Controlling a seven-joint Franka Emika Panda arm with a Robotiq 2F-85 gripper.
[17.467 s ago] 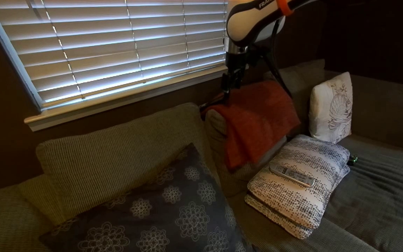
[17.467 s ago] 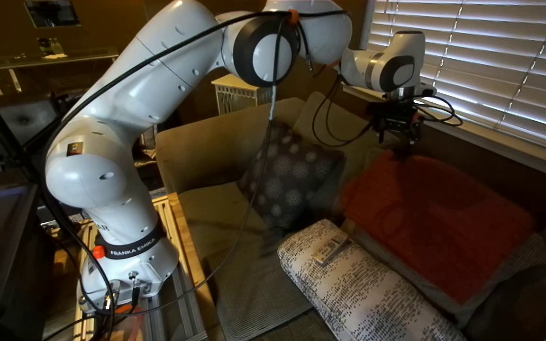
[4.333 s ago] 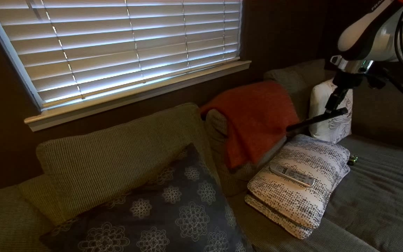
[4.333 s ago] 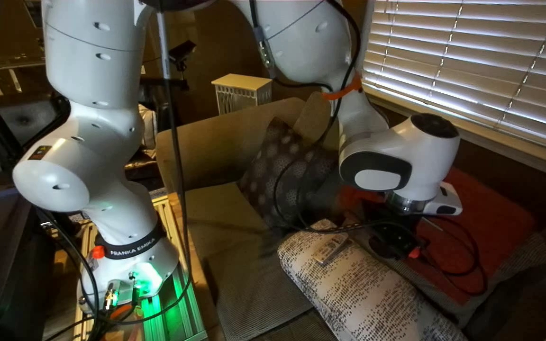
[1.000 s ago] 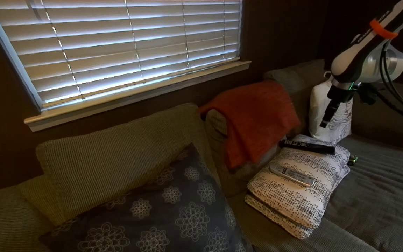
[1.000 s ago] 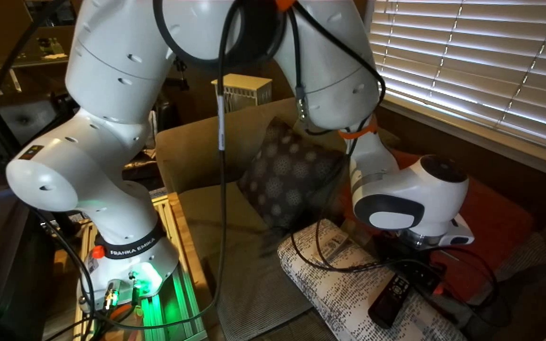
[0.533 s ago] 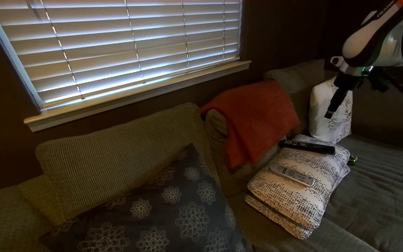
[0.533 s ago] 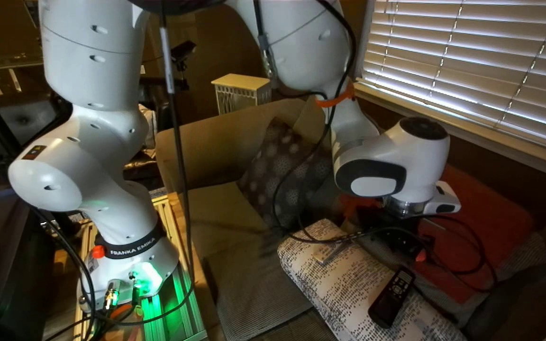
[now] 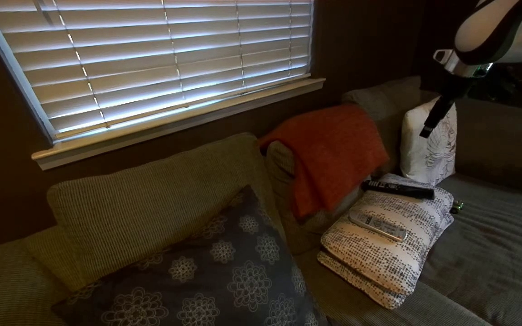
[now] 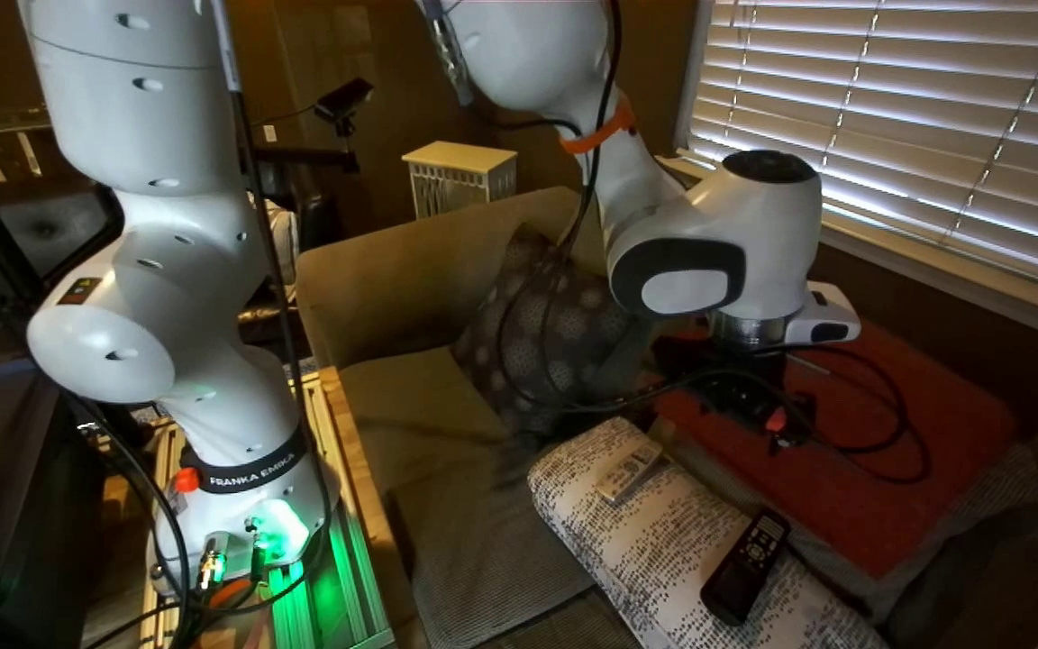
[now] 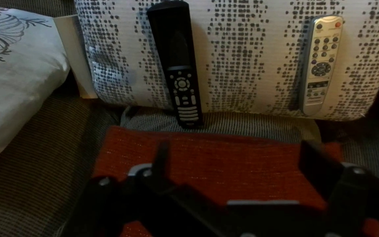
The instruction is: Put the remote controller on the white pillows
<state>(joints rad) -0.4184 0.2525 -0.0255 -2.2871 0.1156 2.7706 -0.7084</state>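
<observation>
The black remote controller (image 9: 399,189) lies on top of the stacked white pillows (image 9: 379,265), near their far end. Both also show in an exterior view, the remote (image 10: 744,566) across the top pillow (image 10: 654,550). In the wrist view the remote (image 11: 180,65) lies on the pillow (image 11: 242,56), its keypad end sticking out past the pillow's edge. My gripper (image 11: 235,158) is open and empty, with the orange-red blanket between its fingers. In an exterior view the gripper (image 9: 426,131) hangs well above the pillows, apart from the remote.
A silver-grey remote (image 9: 378,226) lies on the same top pillow. The orange-red blanket (image 9: 333,154) drapes over the sofa back. A white cushion with a shell print (image 9: 431,149) stands behind the pillows. The dark grey cushion (image 9: 206,276) leans nearer. Cables (image 10: 897,424) hang round the wrist.
Around 4 seconds ago my gripper held the black remote above the pillows. One second ago it lay on them, let go. Since then my gripper has risen away; the remote stays still.
</observation>
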